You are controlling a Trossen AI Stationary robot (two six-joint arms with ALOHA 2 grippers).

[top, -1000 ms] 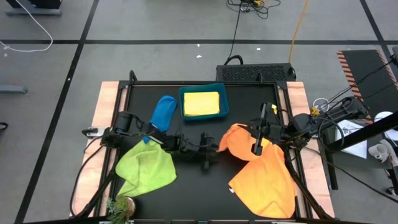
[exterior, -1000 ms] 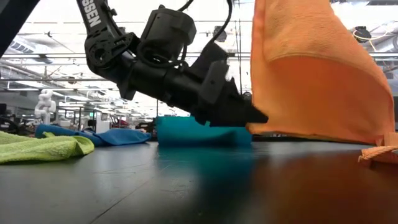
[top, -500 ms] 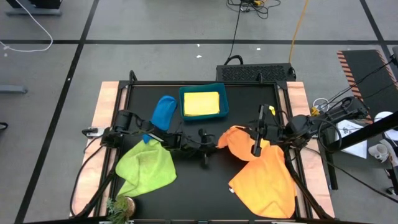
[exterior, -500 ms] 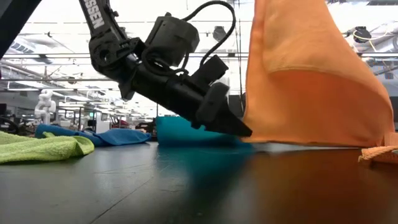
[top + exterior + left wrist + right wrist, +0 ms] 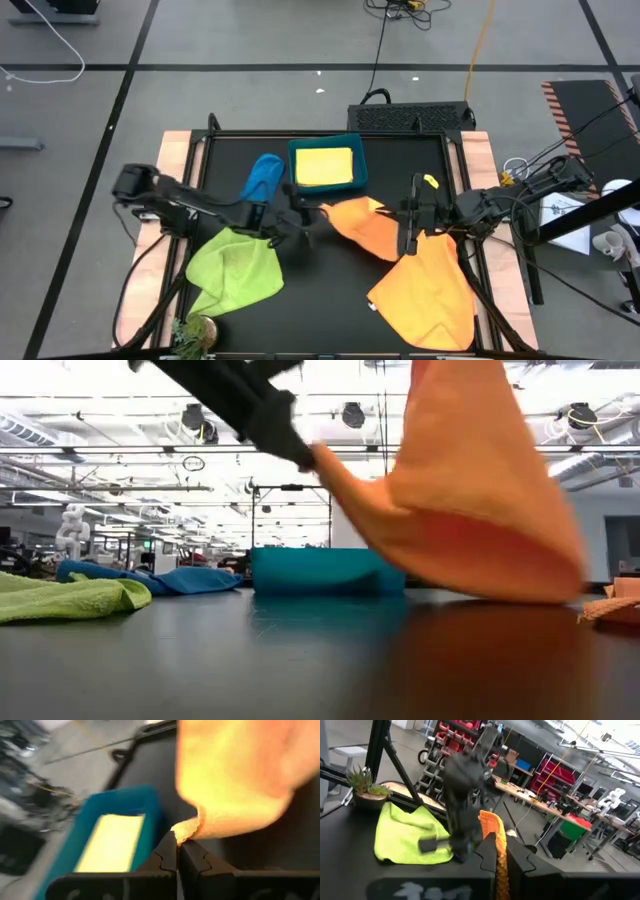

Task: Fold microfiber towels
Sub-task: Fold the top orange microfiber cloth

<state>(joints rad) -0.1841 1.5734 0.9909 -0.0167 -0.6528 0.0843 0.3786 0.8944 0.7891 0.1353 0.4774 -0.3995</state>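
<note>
You're mid-spread: the left gripper and right gripper each pinch a corner of one orange towel, stretched above mid-table near the teal bin; next, probably pull taut and lay flat.

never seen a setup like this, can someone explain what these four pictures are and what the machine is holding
This is a robot with two dark arms working at a black table, each ending in a two-finger gripper. One picture looks straight down on the table, one looks level across its top, and the other two come from cameras on the arms' wrists.

On the table lie a lime green cloth towel, a bright blue cloth towel, a flat orange cloth towel, and a rigid teal bin holding a yellow cloth towel.

A second orange towel hangs stretched between the arms: the left gripper is shut on one corner, the right gripper on another edge.
</note>
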